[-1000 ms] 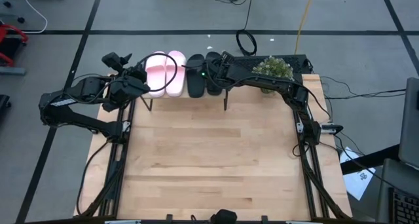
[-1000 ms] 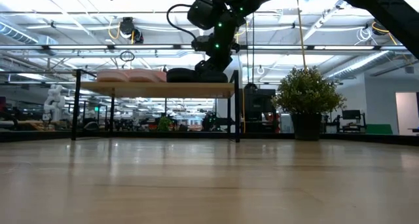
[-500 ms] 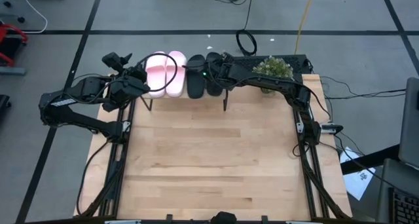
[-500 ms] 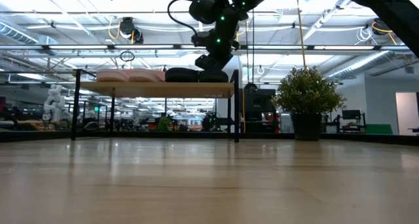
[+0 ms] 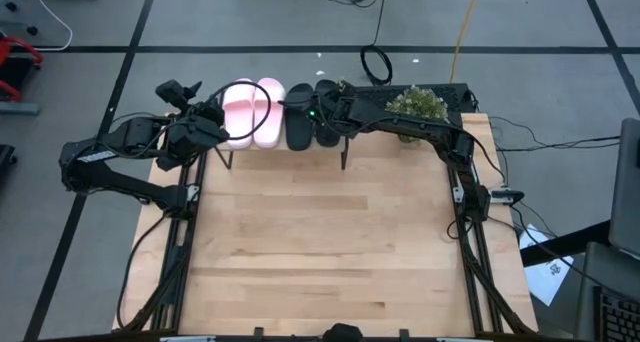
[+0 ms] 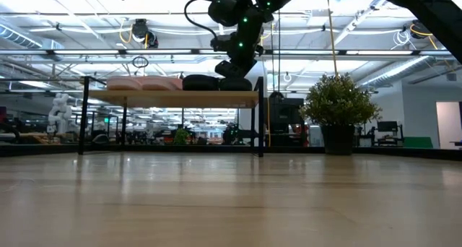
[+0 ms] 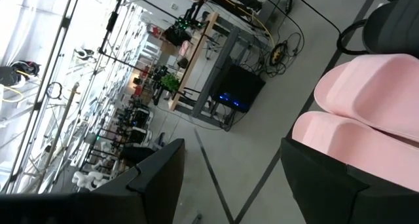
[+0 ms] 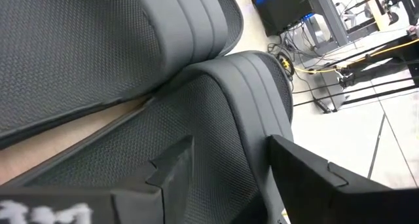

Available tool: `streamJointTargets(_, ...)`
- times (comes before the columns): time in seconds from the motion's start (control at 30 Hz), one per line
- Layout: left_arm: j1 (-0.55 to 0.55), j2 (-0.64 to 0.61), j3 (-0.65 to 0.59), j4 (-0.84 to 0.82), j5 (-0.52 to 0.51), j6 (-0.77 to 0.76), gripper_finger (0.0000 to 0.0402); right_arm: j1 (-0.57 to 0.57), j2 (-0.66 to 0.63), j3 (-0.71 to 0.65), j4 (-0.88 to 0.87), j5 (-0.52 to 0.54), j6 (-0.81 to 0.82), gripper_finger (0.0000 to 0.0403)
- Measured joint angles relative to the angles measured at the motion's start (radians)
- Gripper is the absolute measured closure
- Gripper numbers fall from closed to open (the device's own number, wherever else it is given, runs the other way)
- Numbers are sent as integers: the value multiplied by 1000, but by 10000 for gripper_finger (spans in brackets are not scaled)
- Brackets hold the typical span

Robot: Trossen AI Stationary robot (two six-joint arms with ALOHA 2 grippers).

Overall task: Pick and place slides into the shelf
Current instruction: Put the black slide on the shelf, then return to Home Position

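Observation:
The shelf (image 6: 173,99) stands at the table's far edge. On its top board lie two light pink slides (image 5: 250,110) on the left and two black slides (image 5: 310,114) on the right, all flat on their soles. My right gripper (image 8: 226,158) hangs open just over the right black slide (image 8: 216,112), one finger over its footbed, the other at the outer side of its strap; the low view shows the gripper (image 6: 231,68) close above that slide. My left gripper (image 7: 232,158) stands open at the shelf's left end, beside the pink slides (image 7: 366,112), with nothing between its fingers. My right gripper points down at the right black slide's footbed (image 8: 209,139) with its fingers apart. I cannot tell whether the fingertips touch the slide. The slide lies flat on the shelf beside the other black one.
A potted plant (image 5: 417,107) stands at the table's far right corner, just right of the shelf. The wide wooden tabletop (image 5: 320,242) stretches from the shelf to the near edge. Cables lie on the floor beyond the shelf.
My right gripper has opened and let go of the right black slide, then risen a little. The slide, which was still in the hold a second ago, lies flat on the shelf next to the other black one.

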Motion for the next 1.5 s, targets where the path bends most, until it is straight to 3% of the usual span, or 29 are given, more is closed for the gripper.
streamJointTargets(0.63, 1, 0, 0, 0, 0, -4, 144, 29, -52, 1, -15, -6, 0, 213)
streamJointTargets(0.9, 0, -3, 0, -21, -4, 2, 144, 102, -117, 1, -15, 0, 3, 213)
streamJointTargets(1.07, 0, -43, 0, -146, 16, -58, 144, 193, -196, 1, -33, 122, -28, 213)
streamJointTargets(1.17, 0, -104, 0, -225, 96, -179, 144, 252, -253, 1, -82, 223, -52, 213)
streamJointTargets(1.23, 0, -153, 0, -267, 168, -253, 144, 289, -295, 1, -122, 234, -53, 213)
streamJointTargets(1.5, 0, -378, 1, -371, 579, -472, 144, 420, -454, 2, -301, 72, 69, 213)
